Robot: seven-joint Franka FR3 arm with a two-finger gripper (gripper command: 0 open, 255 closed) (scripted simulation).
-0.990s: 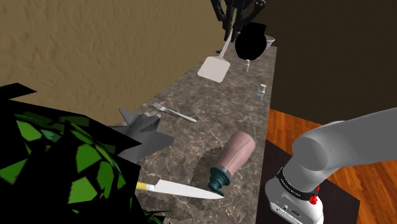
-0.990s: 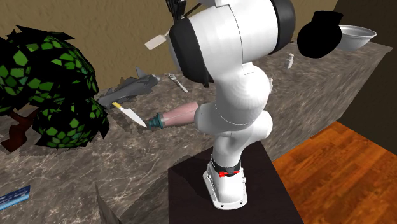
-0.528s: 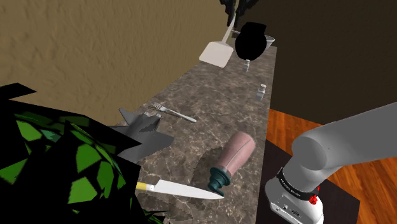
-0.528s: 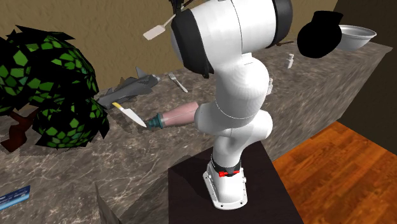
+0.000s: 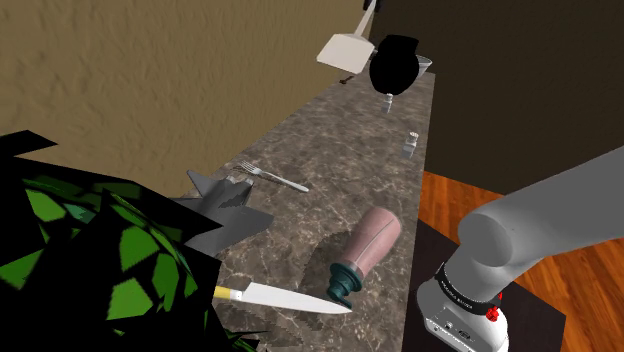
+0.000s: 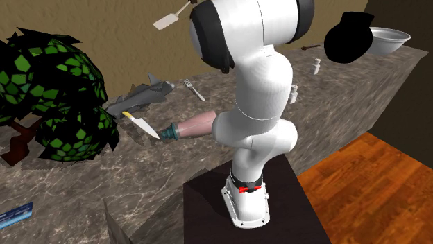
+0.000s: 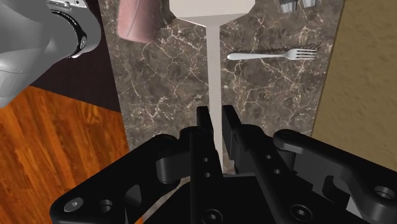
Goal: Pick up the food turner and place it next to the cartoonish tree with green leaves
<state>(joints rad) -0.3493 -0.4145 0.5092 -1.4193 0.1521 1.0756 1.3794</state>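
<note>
Food turner (image 7: 214,63) in pincer (image 7: 216,116), high abv counter (image 7: 159,83)

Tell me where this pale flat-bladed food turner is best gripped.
Grip the pale food turner on its slim straight handle, near the end away from the blade, coming from above across its length as the black gripper does; the blade is too wide.
</note>
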